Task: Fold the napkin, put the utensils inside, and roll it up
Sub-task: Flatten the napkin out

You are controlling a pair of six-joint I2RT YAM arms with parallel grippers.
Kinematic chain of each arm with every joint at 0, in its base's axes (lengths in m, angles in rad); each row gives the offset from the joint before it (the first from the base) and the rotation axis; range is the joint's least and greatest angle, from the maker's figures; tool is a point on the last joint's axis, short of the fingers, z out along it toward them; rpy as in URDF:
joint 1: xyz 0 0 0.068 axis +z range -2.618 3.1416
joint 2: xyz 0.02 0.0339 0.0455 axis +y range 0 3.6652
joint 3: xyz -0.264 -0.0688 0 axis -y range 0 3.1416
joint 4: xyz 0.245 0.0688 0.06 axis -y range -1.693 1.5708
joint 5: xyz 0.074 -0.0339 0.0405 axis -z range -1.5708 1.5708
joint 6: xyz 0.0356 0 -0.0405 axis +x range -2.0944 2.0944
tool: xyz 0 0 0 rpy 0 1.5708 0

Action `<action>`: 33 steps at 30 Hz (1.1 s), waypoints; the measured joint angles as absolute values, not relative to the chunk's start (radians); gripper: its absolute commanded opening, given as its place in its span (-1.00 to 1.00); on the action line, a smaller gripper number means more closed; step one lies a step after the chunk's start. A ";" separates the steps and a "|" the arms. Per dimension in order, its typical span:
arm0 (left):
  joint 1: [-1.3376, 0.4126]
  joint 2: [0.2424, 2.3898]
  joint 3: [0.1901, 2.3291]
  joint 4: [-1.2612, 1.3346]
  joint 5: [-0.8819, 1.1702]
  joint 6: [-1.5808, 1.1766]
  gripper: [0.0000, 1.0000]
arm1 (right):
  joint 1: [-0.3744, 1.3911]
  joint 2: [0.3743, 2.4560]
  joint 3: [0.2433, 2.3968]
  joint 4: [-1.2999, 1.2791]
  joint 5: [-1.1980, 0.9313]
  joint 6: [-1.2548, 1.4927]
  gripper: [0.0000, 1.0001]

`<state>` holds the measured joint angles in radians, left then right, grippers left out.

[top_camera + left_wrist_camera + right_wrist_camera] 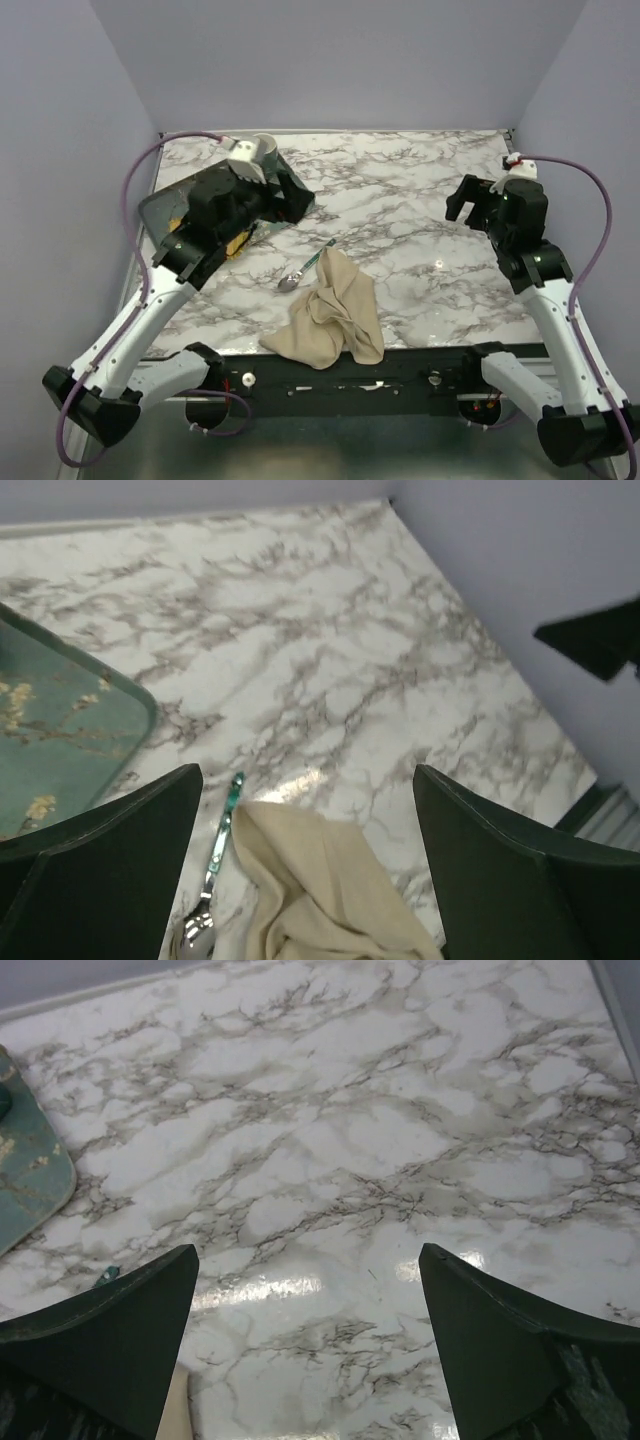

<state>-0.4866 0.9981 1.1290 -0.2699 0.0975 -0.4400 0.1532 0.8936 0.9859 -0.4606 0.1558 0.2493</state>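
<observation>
The beige napkin lies crumpled in a heap near the table's front edge, and the left wrist view shows it too. The spoon rests just left of it on the marble, bowl toward the front, teal handle pointing back-right. My left gripper hovers open behind and left of both, with nothing between its fingers. At the right side, well clear of the cloth, my right gripper is open and empty above bare marble. A sliver of napkin shows at its left finger.
A dark teal floral tray sits at the back left under the left arm and shows in the right wrist view. A grey cup stands on the tray's back end. Lilac walls close three sides. The right arm shows dark in the left wrist view.
</observation>
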 measured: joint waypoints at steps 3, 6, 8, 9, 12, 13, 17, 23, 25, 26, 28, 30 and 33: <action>-0.698 1.047 1.102 -0.316 0.031 -0.367 0.91 | 0.153 0.988 0.988 -0.465 0.084 0.252 0.97; -0.887 1.076 1.046 -0.354 -0.041 -0.304 0.90 | 0.150 1.093 0.972 -0.447 -0.059 0.260 0.85; -0.989 1.105 1.016 -0.380 -0.079 -0.271 0.86 | 0.156 1.178 0.951 -0.421 -0.184 0.280 0.82; -1.029 1.121 1.008 -0.390 -0.095 -0.260 0.80 | 0.160 1.216 0.947 -0.408 -0.230 0.289 0.82; -1.122 1.189 0.988 -0.412 -0.138 -0.229 0.79 | 0.207 1.356 0.932 -0.335 -0.347 0.327 0.71; -1.142 1.211 0.984 -0.414 -0.146 -0.222 0.79 | 0.234 1.412 0.929 -0.310 -0.381 0.342 0.68; -1.165 1.274 0.968 -0.432 -0.177 -0.213 0.82 | 0.324 1.573 0.926 -0.211 -0.498 0.411 0.48; -1.168 1.340 0.968 -0.442 -0.199 -0.240 0.97 | 0.424 1.682 0.926 -0.121 -0.551 0.497 0.37; -1.169 1.343 0.968 -0.448 -0.199 -0.266 0.96 | 0.437 1.700 0.926 -0.105 -0.556 0.511 0.36; -1.170 1.342 0.968 -0.450 -0.201 -0.281 0.96 | 0.439 1.705 0.922 -0.093 -0.556 0.519 0.36; -1.170 1.342 0.969 -0.460 -0.209 -0.319 0.90 | 0.440 1.706 0.905 -0.069 -0.556 0.530 0.35; -1.172 1.340 0.972 -0.477 -0.224 -0.383 0.78 | 0.440 1.707 0.886 -0.051 -0.556 0.539 0.24; -1.172 1.316 0.985 -0.520 -0.255 -0.512 0.69 | 0.444 1.720 0.861 -0.021 -0.556 0.553 0.19</action>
<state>-1.1721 1.3159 0.9852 -0.5198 -0.2550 -0.5121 0.4442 1.7195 0.8612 -0.0208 -0.5564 0.5529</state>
